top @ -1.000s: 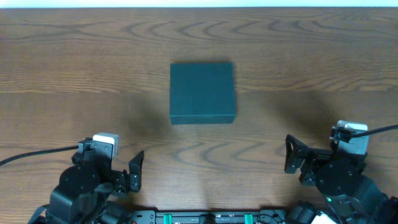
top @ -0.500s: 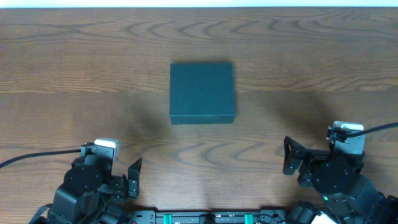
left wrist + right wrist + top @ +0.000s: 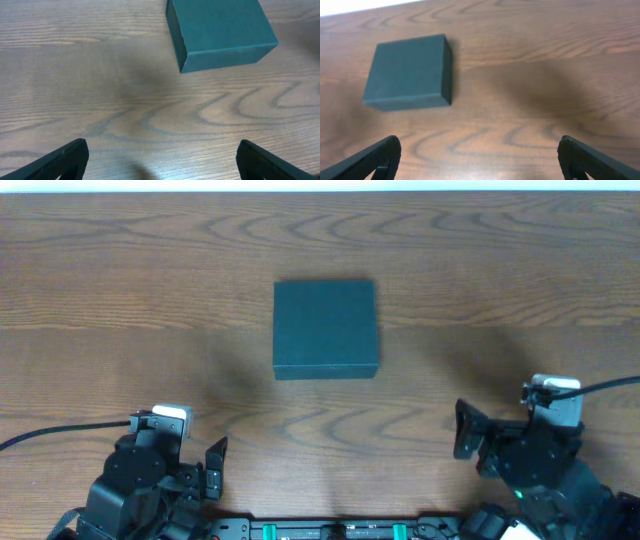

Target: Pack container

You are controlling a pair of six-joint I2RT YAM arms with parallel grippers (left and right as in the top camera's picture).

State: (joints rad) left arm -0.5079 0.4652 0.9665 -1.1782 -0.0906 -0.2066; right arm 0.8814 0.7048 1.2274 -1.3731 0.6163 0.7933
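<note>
The container [image 3: 326, 328] sits closed at mid-bench [image 3: 120, 300]; it is square, so no long axis governs your approach. It lies ahead of and between the left claw [image 3: 161, 156] and the right claw [image 3: 479, 150]. Both are spread and empty, and neither is clearly nearer.

A brown wood-grain worktop [image 3: 120, 300] is shown, and one thing is carried on it: the dark teal container [image 3: 326, 328], laid flat with its lid shut. It is set ahead of the left claw [image 3: 162, 159], off to that claw's right, and ahead of the right claw [image 3: 479, 156], off to its left, well apart from both.
</note>
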